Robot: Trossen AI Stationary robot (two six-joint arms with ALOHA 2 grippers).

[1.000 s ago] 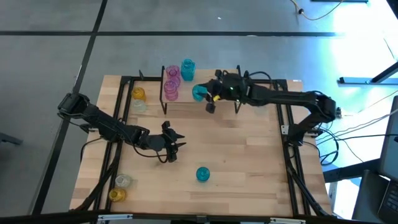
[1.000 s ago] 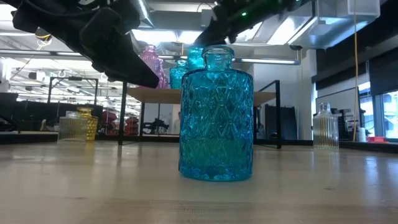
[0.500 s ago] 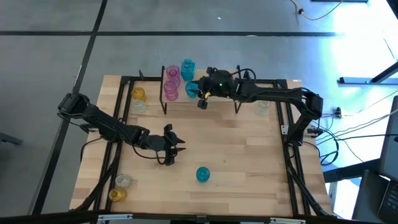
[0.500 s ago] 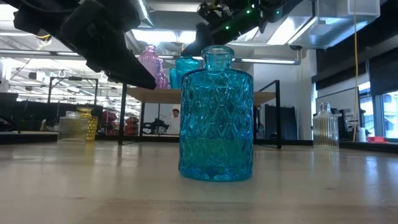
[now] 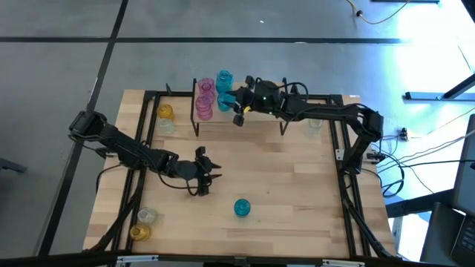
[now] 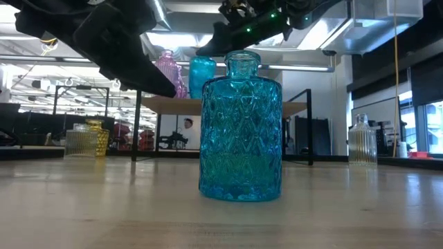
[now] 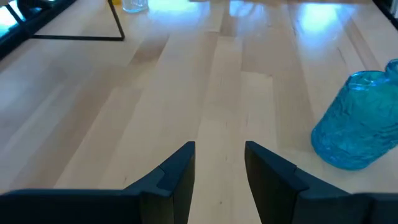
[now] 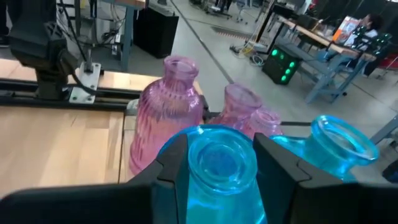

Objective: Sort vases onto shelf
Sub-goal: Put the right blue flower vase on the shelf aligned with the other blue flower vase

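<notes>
Wooden planks of the table (image 5: 297, 185) filled most of what we saw. At its far edge stood the shelf (image 5: 256, 122), where our right gripper (image 5: 236, 106) grasped a teal vase (image 8: 214, 168) between its fingers, just beside the pink vases (image 5: 204, 100) and another teal one (image 5: 223, 80). Our left gripper (image 5: 205, 176) hovered near mid-table, fingers parted and holding nothing, a lone teal vase (image 5: 242, 208) standing near it.
</notes>
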